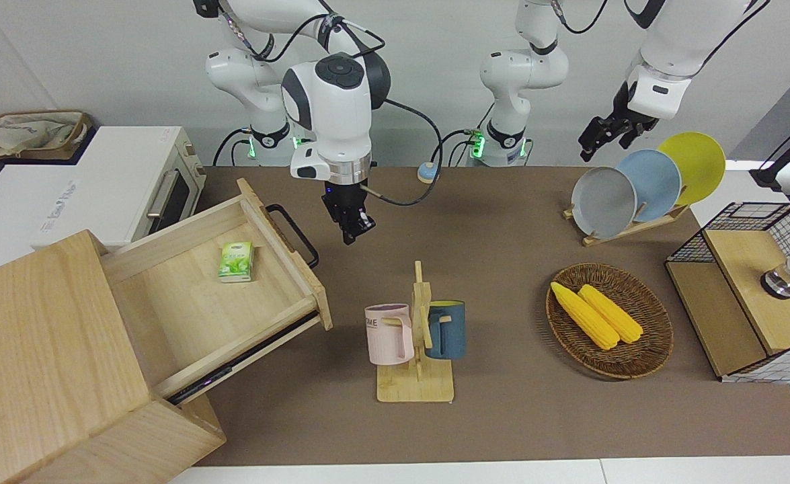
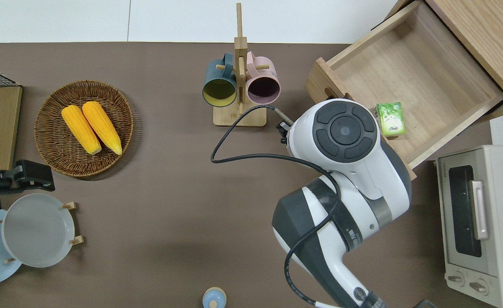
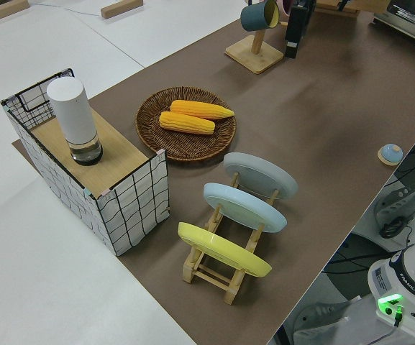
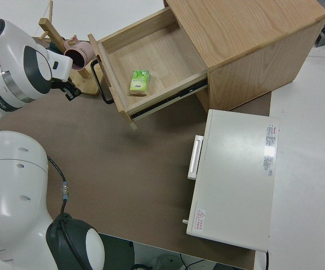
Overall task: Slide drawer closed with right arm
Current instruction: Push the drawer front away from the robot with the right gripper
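The drawer stands pulled well out of the pale wooden cabinet, set at an angle to the table edge. Its black bar handle faces the middle of the table. A small green packet lies on the drawer floor. My right gripper points down in the air in front of the drawer front, close to the handle but apart from it. The arm's wrist hides the gripper in the overhead view. The right side view shows the gripper beside the handle. The left arm is parked.
A white toaster oven sits beside the cabinet, nearer to the robots. A wooden mug rack with two mugs stands mid-table, close to the drawer front. Toward the left arm's end are a corn basket, a plate rack and a wire box.
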You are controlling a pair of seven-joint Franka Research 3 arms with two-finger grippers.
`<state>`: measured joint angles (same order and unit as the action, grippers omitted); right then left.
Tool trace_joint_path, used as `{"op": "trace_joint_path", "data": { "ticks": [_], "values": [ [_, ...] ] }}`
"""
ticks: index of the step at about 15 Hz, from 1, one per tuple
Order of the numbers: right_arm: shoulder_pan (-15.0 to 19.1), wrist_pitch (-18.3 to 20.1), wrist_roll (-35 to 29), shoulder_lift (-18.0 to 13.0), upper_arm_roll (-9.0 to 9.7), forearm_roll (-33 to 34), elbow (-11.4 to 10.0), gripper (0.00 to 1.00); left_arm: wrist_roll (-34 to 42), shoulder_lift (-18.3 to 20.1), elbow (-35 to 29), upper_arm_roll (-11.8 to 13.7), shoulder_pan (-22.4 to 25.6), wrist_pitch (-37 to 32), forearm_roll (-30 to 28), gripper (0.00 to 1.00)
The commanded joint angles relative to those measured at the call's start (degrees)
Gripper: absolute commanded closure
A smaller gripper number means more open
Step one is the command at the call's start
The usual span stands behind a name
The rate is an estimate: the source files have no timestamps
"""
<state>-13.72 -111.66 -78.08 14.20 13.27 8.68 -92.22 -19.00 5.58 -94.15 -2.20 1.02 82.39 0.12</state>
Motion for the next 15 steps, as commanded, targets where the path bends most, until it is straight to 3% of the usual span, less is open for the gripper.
{"op": "trace_joint_path", "data": {
  "ticks": [1, 4, 9, 15],
  "values": [
    [2.5, 1.4, 1.4, 2.3, 0.88, 1.3, 3.4, 1.000, 0.6, 0.5, 0.0, 0.3, -0.2, -0.1, -0.3, 0.01],
    [4.3, 4.4, 4.1, 4.1, 0.97, 0.8, 6.3, 1.000, 0.5, 0.5, 0.0, 0.3, -0.2, -0.1, -0.3, 0.01],
    [6.3, 6.3, 6.4, 5.5, 0.36, -3.2, 8.7, 1.000, 0.5, 0.5, 0.0, 0.3, -0.2, -0.1, -0.3, 0.01],
    [7.3, 8.2, 11.5, 6.0, -1.14, -6.2, 9.5, 1.000, 0.5, 0.5, 0.0, 0.3, -0.2, -0.1, -0.3, 0.01]
  ]
}}
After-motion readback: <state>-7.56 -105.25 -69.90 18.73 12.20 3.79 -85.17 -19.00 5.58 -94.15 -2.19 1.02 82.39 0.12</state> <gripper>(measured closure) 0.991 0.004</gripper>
